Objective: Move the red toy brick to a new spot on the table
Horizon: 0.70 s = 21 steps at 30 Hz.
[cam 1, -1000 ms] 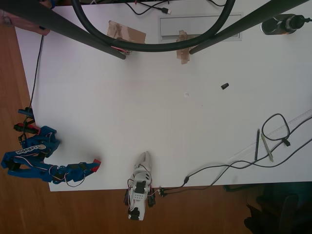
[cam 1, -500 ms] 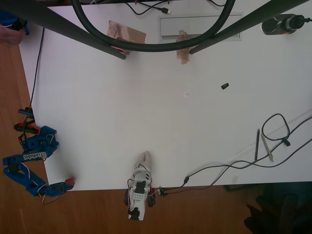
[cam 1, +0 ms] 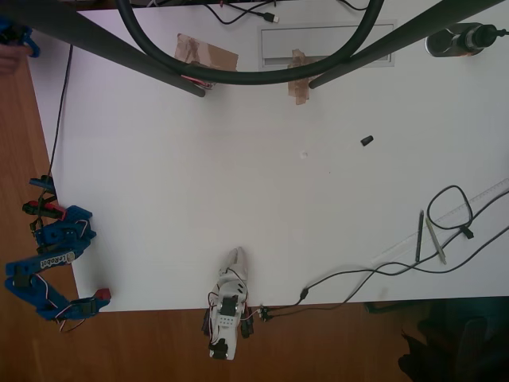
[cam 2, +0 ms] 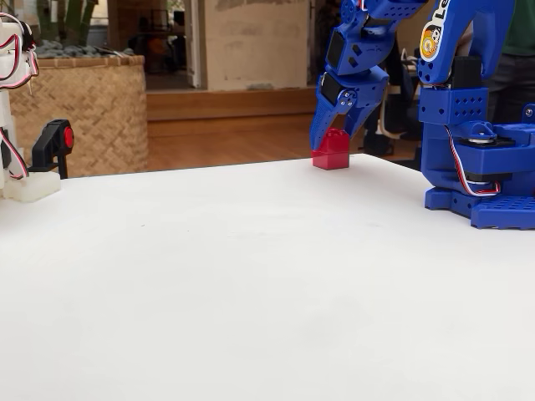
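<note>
The red toy brick (cam 1: 104, 295) is at the white table's (cam 1: 262, 183) lower left corner in the overhead view, right at the edge by the wooden floor. My blue gripper (cam 1: 99, 299) is opening to let go of the brick, and the arm folds back to its base (cam 1: 60, 235) at the left edge. In the fixed view the red toy brick (cam 2: 332, 152) rests low at the table's (cam 2: 251, 276) far edge. The gripper (cam 2: 333, 125) comes down on it from above, its fingertips spreading at the brick's top.
A small black cylinder (cam 1: 367, 140) lies right of centre. Pens (cam 1: 429, 237) and cables (cam 1: 374, 269) lie at the lower right. Brown tape patches (cam 1: 208, 54) are near the top edge. Dark stand legs and a ring (cam 1: 238, 76) cross the overhead view's top.
The arm swung left along the table's front edge and folded back, carrying the red brick from near the front edge to the lower left corner.
</note>
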Motion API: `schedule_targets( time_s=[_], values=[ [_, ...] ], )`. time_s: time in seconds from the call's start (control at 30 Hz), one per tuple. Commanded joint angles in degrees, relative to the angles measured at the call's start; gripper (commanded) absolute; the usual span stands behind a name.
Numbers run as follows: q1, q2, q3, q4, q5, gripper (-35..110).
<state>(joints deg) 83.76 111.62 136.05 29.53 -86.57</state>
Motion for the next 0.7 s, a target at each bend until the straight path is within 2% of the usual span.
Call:
schedule_targets(
  time_s=[0.0, 0.17, 0.37, 0.43, 0.53, 0.67],
  values=[
    [-5.5, 10.5, -8.9, 5.4, -0.2, 25],
    [-29.2, 23.2, -12.2, 18.1, 4.7, 23],
    [-64.1, 40.4, 0.9, 25.8, 6.9, 2],
    [-73.0, 46.8, 6.4, 29.5, 7.5, 0],
    [-81.9, 57.4, 19.0, 31.9, 8.5, 0],
    [-88.8, 72.7, 33.5, 36.4, 10.9, 0]
  ],
)
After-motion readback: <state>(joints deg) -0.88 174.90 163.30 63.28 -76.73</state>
